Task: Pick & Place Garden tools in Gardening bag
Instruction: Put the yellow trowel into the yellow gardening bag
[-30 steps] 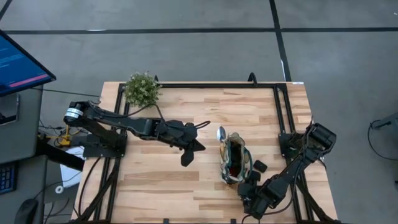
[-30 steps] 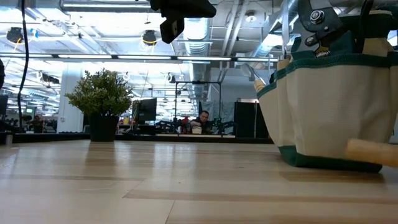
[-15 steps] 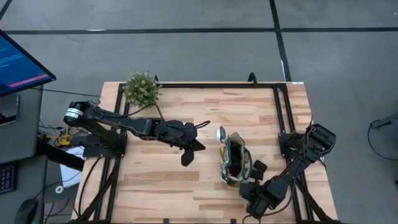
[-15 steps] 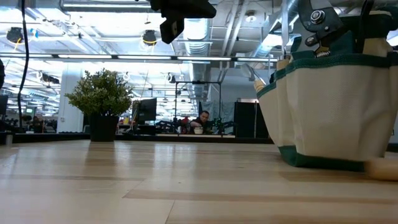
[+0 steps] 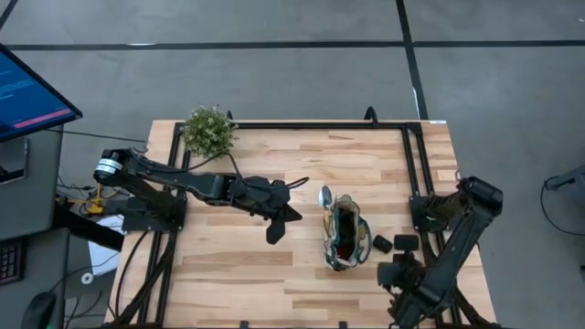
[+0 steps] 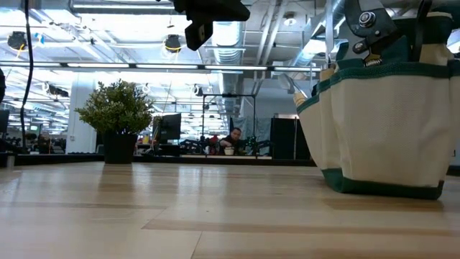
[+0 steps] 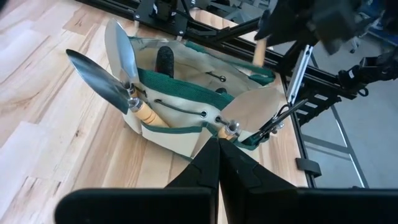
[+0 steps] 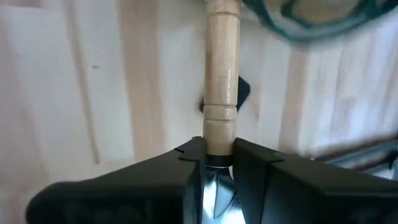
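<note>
My right pincer [image 8: 217,163] is gripping a wooden-handled tool [image 8: 221,68] at its neck, lifting it beside the bag [image 5: 345,239] for loading, while my left pincer [image 7: 217,163] is hovering closed, empty, above the counter [image 5: 274,183].

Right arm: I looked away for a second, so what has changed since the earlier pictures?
The right gripper, shut on a wooden-handled tool, pulled back from the gardening bag toward the table's right edge; the handle left the low view. The left gripper, bag and potted plant stayed put.
</note>
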Tool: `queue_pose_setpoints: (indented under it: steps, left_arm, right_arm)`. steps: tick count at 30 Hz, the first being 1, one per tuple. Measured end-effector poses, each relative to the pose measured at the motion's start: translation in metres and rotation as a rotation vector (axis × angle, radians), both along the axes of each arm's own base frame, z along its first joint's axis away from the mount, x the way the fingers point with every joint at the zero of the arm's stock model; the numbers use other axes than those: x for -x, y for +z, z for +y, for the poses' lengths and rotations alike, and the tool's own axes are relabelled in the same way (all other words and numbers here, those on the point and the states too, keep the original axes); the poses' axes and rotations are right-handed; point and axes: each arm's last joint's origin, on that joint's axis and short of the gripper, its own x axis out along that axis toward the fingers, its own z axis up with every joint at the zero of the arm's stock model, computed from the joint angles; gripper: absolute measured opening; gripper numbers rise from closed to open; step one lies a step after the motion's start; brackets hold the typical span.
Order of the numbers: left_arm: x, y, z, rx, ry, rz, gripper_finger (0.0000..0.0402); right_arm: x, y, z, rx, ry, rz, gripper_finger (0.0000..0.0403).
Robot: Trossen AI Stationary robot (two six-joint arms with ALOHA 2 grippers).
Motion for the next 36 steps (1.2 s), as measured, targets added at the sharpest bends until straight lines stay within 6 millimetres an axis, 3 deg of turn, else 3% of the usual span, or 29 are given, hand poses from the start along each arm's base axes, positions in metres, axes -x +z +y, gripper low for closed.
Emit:
queue_pose_setpoints:
  steps: [6,15,28,36]
  left_arm:
    - [0.0,0.0,0.0,-0.004,-0.001,-0.001,0.0002]
    - [0.0,0.0,-0.002,-0.003,-0.009,0.0,0.0002]
    - [0.0,0.0,-0.002,-0.015,-0.012,-0.002,0.0002]
    - [0.0,0.0,-0.002,-0.031,-0.017,-0.005,0.0002]
  right_arm:
    - [-0.016,0.018,-0.005,-0.051,0.128,0.027,0.0045]
    - [-0.041,0.017,-0.027,-0.041,0.094,0.054,0.0045]
    - [-0.049,0.016,-0.034,-0.126,0.119,0.162,0.0045]
    - [-0.062,0.007,-0.055,-0.141,0.046,0.221,0.0045]
